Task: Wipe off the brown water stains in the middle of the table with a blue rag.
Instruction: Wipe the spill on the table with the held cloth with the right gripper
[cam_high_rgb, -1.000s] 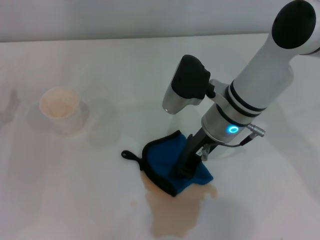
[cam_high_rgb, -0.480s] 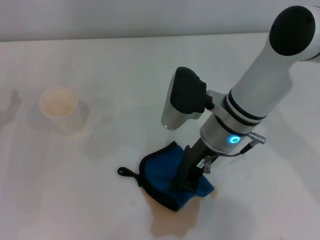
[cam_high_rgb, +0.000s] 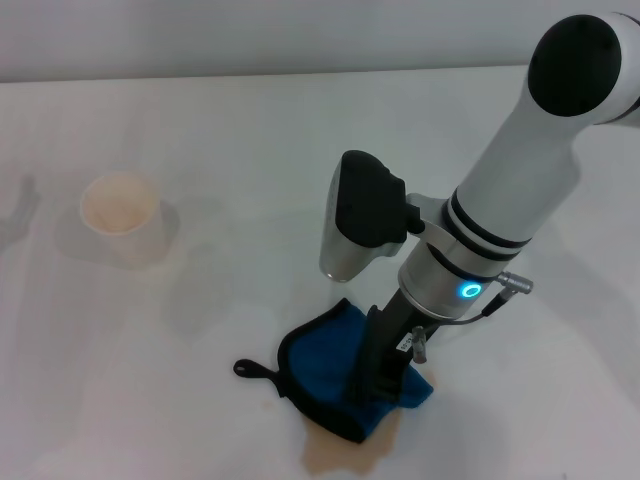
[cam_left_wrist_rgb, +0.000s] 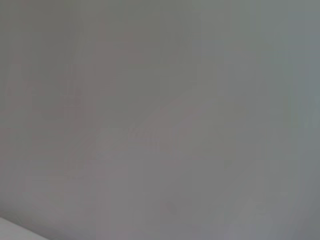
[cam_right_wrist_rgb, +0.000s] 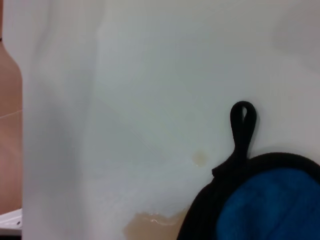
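While lying flat, the blue rag (cam_high_rgb: 330, 375) points its loop tab (cam_high_rgb: 252, 369) leftward.

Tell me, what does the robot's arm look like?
The right arm is a fat white tube with a black cap on top and black rings lower down. A ring light glows blue, beside a thin cable. A silver-and-black camera box sticks out. Its right gripper is black.

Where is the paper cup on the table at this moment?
In the head view the paper cup stands upright on the robot's left side of the table, well apart from the blue rag and the right gripper near the front edge.
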